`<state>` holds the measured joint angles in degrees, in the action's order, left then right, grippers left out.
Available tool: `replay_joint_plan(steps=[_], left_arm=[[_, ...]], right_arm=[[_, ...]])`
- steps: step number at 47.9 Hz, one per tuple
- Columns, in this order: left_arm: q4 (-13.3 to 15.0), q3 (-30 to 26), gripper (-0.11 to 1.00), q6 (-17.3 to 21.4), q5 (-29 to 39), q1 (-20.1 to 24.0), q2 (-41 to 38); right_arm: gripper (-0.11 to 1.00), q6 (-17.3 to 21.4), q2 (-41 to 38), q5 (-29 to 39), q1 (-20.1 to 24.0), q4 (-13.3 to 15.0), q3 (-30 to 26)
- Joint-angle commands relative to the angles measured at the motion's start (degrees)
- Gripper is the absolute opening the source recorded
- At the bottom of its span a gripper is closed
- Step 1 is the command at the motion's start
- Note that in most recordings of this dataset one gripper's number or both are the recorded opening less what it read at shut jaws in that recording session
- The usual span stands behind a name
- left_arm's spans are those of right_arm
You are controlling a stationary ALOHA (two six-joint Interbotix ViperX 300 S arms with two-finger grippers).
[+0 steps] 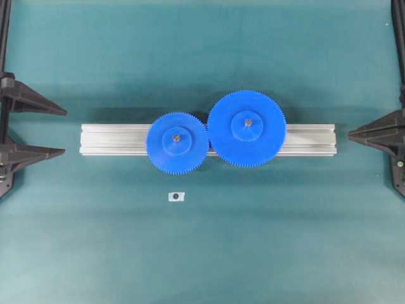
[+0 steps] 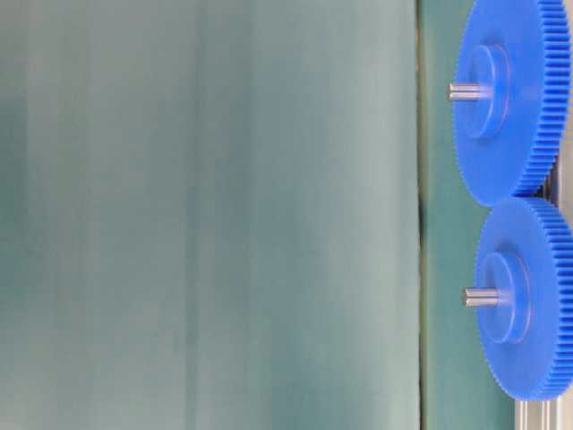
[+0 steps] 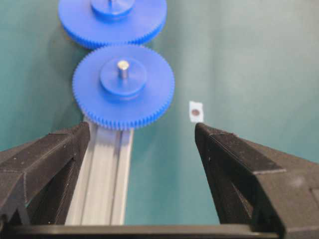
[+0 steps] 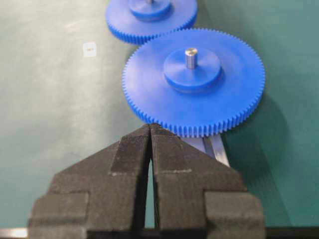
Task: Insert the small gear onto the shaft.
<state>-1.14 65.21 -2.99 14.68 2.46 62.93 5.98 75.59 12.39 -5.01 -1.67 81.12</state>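
The small gear (image 1: 177, 140) is blue and sits flat on the aluminium rail (image 1: 114, 139), with the shaft (image 1: 176, 135) showing through its hub. In the left wrist view the small gear (image 3: 123, 94) lies ahead, and the shaft (image 3: 122, 67) pokes up out of its hub. The gear's teeth meet those of the larger blue gear (image 1: 247, 128). My left gripper (image 1: 64, 132) hangs open at the left edge, well clear of the gear, with nothing between its fingers (image 3: 60, 149). My right gripper (image 1: 350, 133) is shut and empty at the right end of the rail.
A small white tag with a dark dot (image 1: 176, 196) lies on the green mat in front of the rail. The larger gear (image 4: 194, 82) sits on its own pin (image 4: 190, 57), just ahead of my right gripper (image 4: 150, 127).
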Motion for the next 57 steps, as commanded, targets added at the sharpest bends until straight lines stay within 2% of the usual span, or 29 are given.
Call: replay_joint_plan(steps=[1,44,57], left_arm=[[-0.09,-0.88,0.86,0.0,-0.26,0.18,-0.62],[-0.09,-0.35,0.86,-0.18,-0.26,0.18,-0.62],[-0.09,-0.18,0.86,-1.41,-0.26,0.18,-0.7]], right_arm=[[0.05,0.44,-0.44,-0.53,0.0,0.0,-0.62],[0.05,0.44,-0.53,-0.53,0.0,0.09,-0.62],[0.05,0.44,-0.44,-0.53,0.0,0.0,-0.62]])
